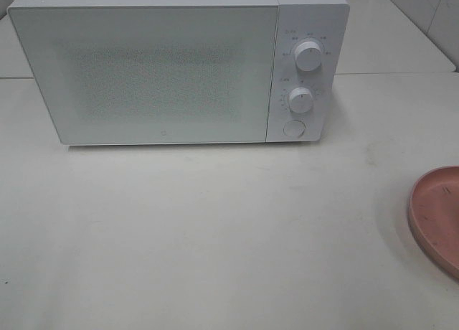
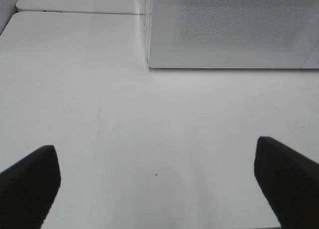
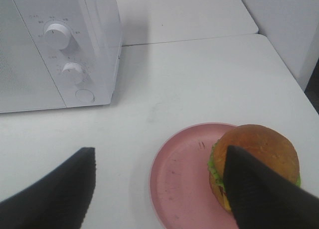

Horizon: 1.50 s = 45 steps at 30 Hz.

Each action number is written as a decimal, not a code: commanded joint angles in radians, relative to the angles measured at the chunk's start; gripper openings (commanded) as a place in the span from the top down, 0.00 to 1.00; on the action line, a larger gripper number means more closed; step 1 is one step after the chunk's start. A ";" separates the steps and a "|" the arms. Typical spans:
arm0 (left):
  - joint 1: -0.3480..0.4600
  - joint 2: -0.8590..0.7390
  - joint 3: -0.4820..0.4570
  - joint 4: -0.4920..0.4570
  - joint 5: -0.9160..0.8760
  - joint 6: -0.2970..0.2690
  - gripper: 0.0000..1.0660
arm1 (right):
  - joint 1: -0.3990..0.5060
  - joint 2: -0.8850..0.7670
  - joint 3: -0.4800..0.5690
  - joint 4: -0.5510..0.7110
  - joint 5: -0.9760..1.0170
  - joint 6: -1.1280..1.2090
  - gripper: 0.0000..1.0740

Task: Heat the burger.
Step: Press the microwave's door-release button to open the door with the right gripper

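Near the microwave (image 1: 165, 72), the burger (image 3: 261, 144) sits on the pink plate (image 3: 179, 179); the left fingers (image 2: 30, 189) and the right fingers (image 3: 50, 199) are spread wide, holding nothing.

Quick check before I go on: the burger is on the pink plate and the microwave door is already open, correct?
Not quite. The microwave door is shut, lying flush beside the control panel, as the exterior high view shows. The rest holds: the burger sits on the pink plate.
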 commanded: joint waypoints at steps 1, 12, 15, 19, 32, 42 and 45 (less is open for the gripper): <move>-0.002 -0.024 0.004 -0.009 -0.009 -0.003 0.08 | -0.005 0.018 0.018 0.004 -0.062 -0.002 0.33; -0.002 -0.024 0.004 -0.009 -0.009 -0.003 0.08 | -0.005 0.154 0.094 0.004 -0.291 -0.002 0.33; -0.002 -0.024 0.004 -0.009 -0.009 -0.003 0.08 | -0.005 0.197 0.094 0.004 -0.335 -0.002 0.33; -0.002 -0.024 0.004 -0.009 -0.009 -0.003 0.08 | -0.005 0.239 0.094 0.004 -0.376 -0.002 0.33; -0.002 -0.024 0.004 -0.009 -0.009 -0.003 0.08 | -0.005 0.507 0.103 0.004 -0.642 -0.002 0.33; -0.002 -0.024 0.004 -0.009 -0.009 -0.003 0.08 | -0.005 0.701 0.103 0.004 -0.855 -0.002 0.33; -0.002 -0.024 0.004 -0.009 -0.009 -0.003 0.08 | -0.005 0.756 0.103 0.004 -0.970 0.006 0.33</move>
